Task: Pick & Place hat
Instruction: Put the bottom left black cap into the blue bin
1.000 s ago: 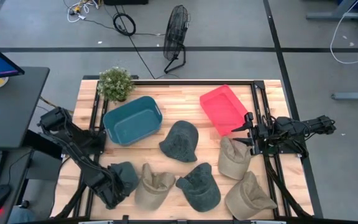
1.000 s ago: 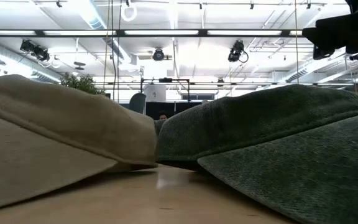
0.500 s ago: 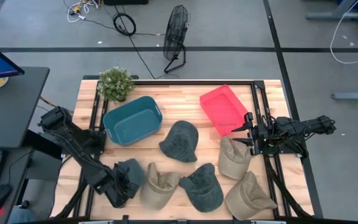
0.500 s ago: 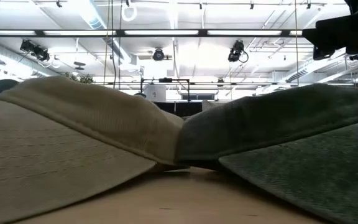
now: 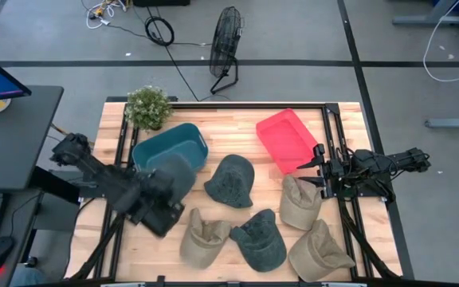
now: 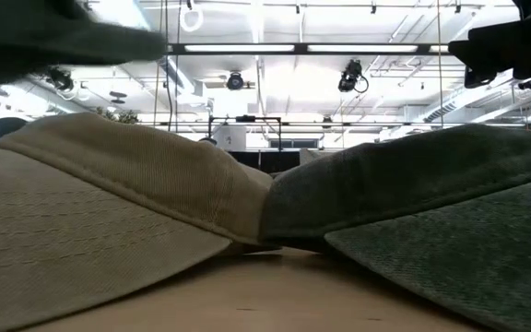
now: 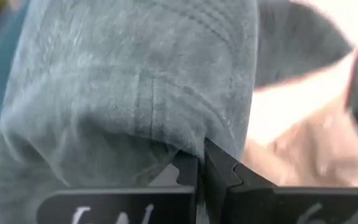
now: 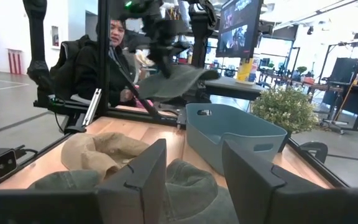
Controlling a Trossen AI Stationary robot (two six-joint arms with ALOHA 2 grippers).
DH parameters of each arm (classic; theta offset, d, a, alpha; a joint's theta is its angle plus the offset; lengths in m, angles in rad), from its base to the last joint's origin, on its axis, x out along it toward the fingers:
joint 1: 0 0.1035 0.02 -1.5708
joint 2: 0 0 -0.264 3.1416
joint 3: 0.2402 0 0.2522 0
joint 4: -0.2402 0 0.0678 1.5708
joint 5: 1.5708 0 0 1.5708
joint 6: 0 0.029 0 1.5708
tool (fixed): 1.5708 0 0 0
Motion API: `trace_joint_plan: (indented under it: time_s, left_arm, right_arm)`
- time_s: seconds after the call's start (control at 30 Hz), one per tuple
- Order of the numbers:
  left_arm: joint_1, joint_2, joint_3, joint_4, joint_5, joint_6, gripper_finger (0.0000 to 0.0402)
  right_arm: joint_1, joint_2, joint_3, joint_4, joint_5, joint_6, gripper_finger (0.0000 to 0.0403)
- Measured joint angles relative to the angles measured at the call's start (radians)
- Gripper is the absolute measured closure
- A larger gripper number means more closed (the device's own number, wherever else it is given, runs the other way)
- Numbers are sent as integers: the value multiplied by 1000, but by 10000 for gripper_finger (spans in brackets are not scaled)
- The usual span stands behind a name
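My left gripper (image 5: pixel 158 195) is shut on a grey-green hat (image 5: pixel 174 174), which hangs lifted at the near edge of the teal bin (image 5: pixel 168 153). The right wrist view shows that hat (image 8: pixel 174 78) in the air above the bin (image 8: pixel 235 134). In the left wrist view the hat (image 7: pixel 135 81) fills most of the picture. My right gripper (image 5: pixel 307 174) waits open at the table's right side, near the red tray (image 5: pixel 287 140), with nothing between its fingers (image 8: pixel 148 180). My left gripper pinches a bunched fold of the hat's cloth (image 7: pixel 188 144) between its two shut fingers (image 7: pixel 219 174); how many layers, I cannot tell. The hat is lifted clear of the table and hangs slack around the fingertips.
Several more hats lie on the table: a dark one (image 5: pixel 231 182) in the middle, a tan one (image 5: pixel 202 239) and a dark one (image 5: pixel 259 241) at the near edge, two tan ones (image 5: pixel 300 203) at the right. A potted plant (image 5: pixel 148 108) stands far left. A person (image 8: pixel 114 37) sits beyond the table.
My left gripper has bunched up the grey-green hat at the near left corner, lifted it clear and carried it toward the far edge, up to the teal bin. The tan hat beside it was pushed a little toward the right.
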Motion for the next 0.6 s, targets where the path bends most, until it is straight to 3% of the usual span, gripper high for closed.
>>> trace_joint_plan:
  time_s: [0.3, 0.47, 0.6]
  left_arm:
    - [357, 11, 17, 21, -27, 481, 396]
    - [540, 11, 17, 26, 6, 601, 397]
    - [624, 20, 17, 53, 6, 678, 396]
  right_arm:
    - [0, 0, 0, 0, 0, 0, 243]
    - [0, 0, 0, 0, 0, 7, 243]
    - [0, 0, 0, -8, 0, 27, 243]
